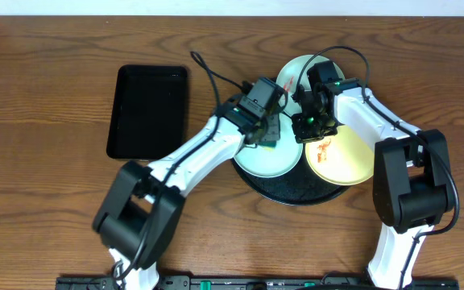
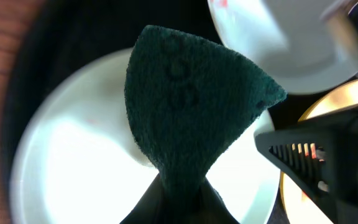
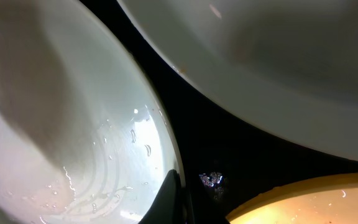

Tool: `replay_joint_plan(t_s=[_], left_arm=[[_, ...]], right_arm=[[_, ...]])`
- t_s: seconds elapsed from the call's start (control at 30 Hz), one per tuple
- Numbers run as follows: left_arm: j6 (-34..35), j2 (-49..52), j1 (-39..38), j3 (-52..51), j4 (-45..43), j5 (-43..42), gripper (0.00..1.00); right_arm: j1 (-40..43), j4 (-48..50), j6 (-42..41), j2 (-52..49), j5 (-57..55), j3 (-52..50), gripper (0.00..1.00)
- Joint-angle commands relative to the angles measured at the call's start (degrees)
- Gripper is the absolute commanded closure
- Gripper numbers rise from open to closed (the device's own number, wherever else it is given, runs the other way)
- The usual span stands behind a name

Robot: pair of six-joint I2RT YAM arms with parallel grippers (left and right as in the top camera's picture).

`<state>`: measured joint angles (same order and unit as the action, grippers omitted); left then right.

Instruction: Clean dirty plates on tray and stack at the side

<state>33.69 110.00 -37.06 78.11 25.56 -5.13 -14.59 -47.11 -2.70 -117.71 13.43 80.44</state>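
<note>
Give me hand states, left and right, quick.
Left hand: closed on the green sponge.
Right hand: closed on the rim of the front mint plate.

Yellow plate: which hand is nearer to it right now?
Right. The right hand is shut on the right rim of the front mint plate. The left hand, gripping the green sponge, is farther left, over the front mint plate.

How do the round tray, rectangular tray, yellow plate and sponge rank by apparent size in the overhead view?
Largest to smallest:
1. round black tray, partly covered by plates
2. rectangular black tray
3. yellow plate
4. green sponge, partly hidden
</note>
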Motion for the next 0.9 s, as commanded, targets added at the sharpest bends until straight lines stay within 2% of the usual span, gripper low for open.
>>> replay_joint_plan(t_s=[0.0,0.2,0.4,0.63,0.87], left_arm=[[1.4,4.0,-0.3,-1.2,-1.0,-2.2,0.88],[1.3,8.7,0.4,-1.2,-2.0,1.8,0.88],[0.4,9.0,1.8,-1.2,4.3,19.8,0.88],[-0.7,8.1,2.4,-0.8,9.0,32.3,0.88],[-0.6,1.4,2.4,0.6,9.7,34.8,0.89]], right_arm=[[-0.1,-0.5,1.1,-0.4,-1.6,-0.4,0.99],[-0.1,-0.7,1.1,-0.4,-1.6,-0.4,0.99],[-0.1,-1.1,1.1,-0.4,-1.6,-0.4,0.99],[-0.1,-1.3,1.1,-0.4,-1.6,-0.4,0.99],[-0.1,-1.4,1.1,-0.4,-1.3,-0.4,0.99]])
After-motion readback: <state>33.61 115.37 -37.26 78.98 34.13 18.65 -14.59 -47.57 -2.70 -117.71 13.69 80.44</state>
